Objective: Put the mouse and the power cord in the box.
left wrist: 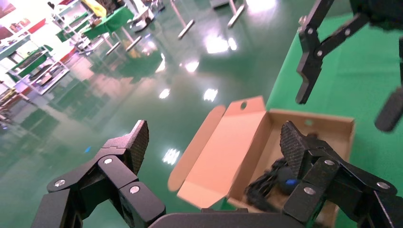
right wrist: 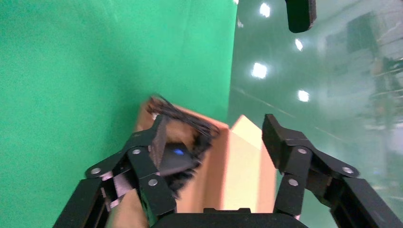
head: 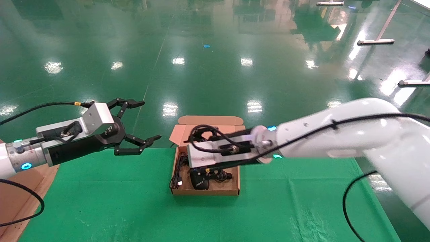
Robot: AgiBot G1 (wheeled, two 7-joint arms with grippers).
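The box (head: 205,192) stands open at the far edge of the green table, its flap lid (head: 210,125) leaning back over the floor. Inside lie the mouse (head: 199,181) and the looped power cord (head: 178,171). My right gripper (right wrist: 214,123) hovers low over the box, open and holding nothing; the mouse (right wrist: 176,159) and the power cord (right wrist: 183,118) show behind one finger. My left gripper (head: 151,120) hangs open and empty in the air left of the box. In the left wrist view the box (left wrist: 313,116) holds the mouse (left wrist: 285,180).
A larger brown carton (head: 16,188) sits at the table's left edge. The green mat (head: 100,201) spreads in front of and beside the box. Beyond the table's far edge lies glossy green floor, with metal stand legs (head: 376,42) at the back right.
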